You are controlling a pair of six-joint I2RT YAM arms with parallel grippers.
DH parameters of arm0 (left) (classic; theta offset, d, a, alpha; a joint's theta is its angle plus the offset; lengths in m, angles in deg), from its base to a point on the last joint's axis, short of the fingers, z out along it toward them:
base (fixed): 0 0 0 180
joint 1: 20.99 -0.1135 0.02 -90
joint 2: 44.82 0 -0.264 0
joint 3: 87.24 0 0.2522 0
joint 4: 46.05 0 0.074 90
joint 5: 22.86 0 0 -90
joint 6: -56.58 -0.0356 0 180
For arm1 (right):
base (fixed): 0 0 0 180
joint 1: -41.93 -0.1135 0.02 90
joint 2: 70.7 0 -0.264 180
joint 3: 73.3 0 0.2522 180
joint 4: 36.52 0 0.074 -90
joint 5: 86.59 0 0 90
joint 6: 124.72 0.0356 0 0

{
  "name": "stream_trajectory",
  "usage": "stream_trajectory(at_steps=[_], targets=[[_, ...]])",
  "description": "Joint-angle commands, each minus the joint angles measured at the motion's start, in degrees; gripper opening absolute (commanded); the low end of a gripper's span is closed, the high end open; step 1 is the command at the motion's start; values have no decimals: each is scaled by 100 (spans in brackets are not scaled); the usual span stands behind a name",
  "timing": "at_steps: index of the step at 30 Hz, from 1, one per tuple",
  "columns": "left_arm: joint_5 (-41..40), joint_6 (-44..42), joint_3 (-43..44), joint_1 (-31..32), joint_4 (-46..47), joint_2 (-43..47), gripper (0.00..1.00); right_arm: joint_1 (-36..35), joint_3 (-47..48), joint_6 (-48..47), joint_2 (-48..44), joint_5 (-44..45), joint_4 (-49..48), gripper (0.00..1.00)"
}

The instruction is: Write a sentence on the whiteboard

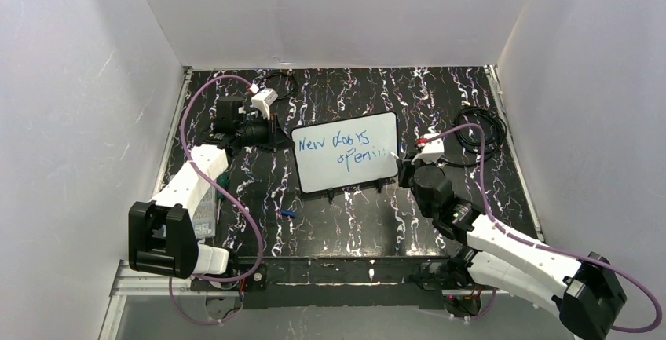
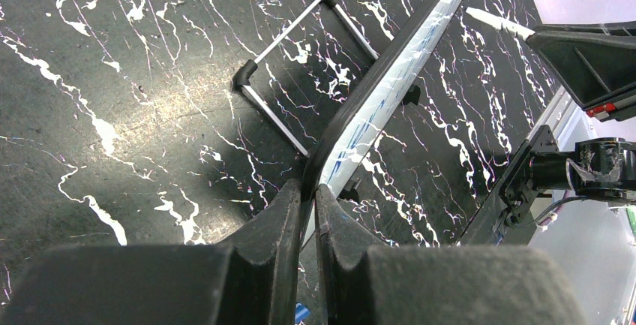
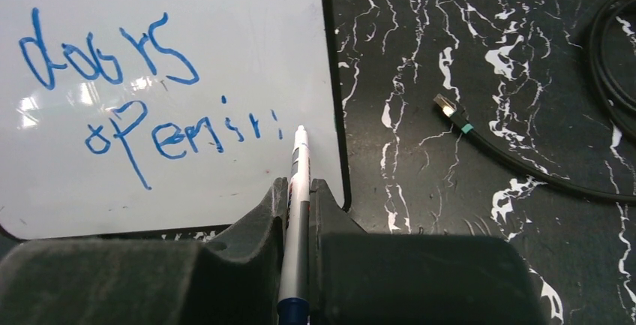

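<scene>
the left gripper (image 1: 275, 133) is pinching the whiteboard (image 1: 345, 177) by its left edge. in the left wrist view the fingers (image 2: 281, 216) are sitting narrow with the dark frame (image 2: 375, 77) running out from between them, so the board is being steadied on the marbled black table (image 1: 259, 191). beyond those fingers and to their left a bent wire stand (image 2: 285, 36) is lying on the table.

on the board the sentence (image 3: 142, 100) is showing in blue: "new doors" is looking finished on the upper line, and under it the second word is reading about "openi" followed by a couple of short loose strokes, so its ending is looking unfinished.

just past those last strokes the tip of the marker (image 3: 300, 148) is resting at or very near the white surface, close to the board's right frame. the right gripper (image 3: 298, 186) is clamping the marker barrel, fingers (image 3: 262, 212) narrow around it, the pen pointing straight ahead of them.

to the right of these fingers a black cable (image 3: 517, 156) with a metal plug is lying on the table, well apart from the board.

by my judgement most of the writing is done; the last letters of the second word are waiting.
</scene>
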Motion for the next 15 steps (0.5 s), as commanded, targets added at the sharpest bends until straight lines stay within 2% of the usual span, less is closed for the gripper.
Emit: stream_trajectory(at_steps=[1,15], targets=[[158,-17,0,26,-7,239,0,24,206,-156,18,435,-136,1],[155,-19,-5,26,-8,217,0,119,213,-466,297,321,-873,1]])
